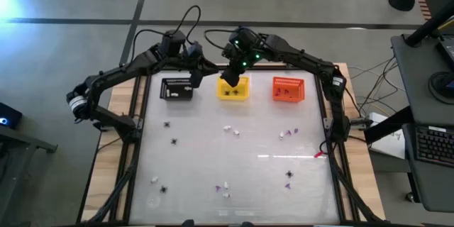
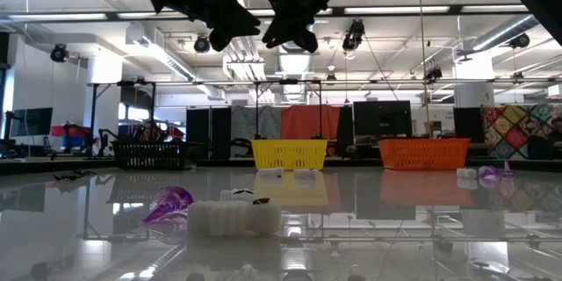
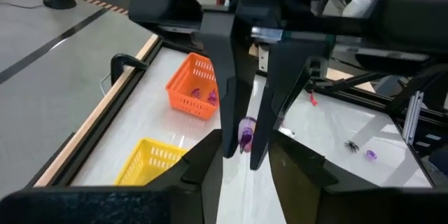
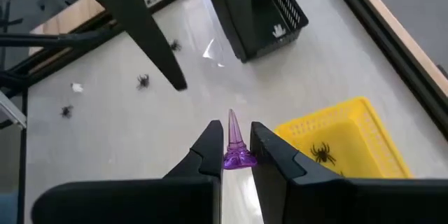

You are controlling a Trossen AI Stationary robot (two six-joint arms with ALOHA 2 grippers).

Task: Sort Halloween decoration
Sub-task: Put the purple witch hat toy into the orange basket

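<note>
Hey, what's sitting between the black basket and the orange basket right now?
In the high view, the yellow basket sits between the black basket and the orange basket, with the right gripper above it holding a purple trinket.

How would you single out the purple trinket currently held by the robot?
Find the yellow slatted plastic basket, middle of three at the table's far edge. Above its near-left corner, the right gripper pinches a purple cone-shaped trinket. Unlike the other purple bits, it is off the table.

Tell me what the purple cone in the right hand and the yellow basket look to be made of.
Purple cone: likely translucent glossy plastic; light shows through its tip. Yellow basket: apparently molded plastic with a satin sheen; uniform colour, thin slatted walls. Right hand pinches the cone.
</note>
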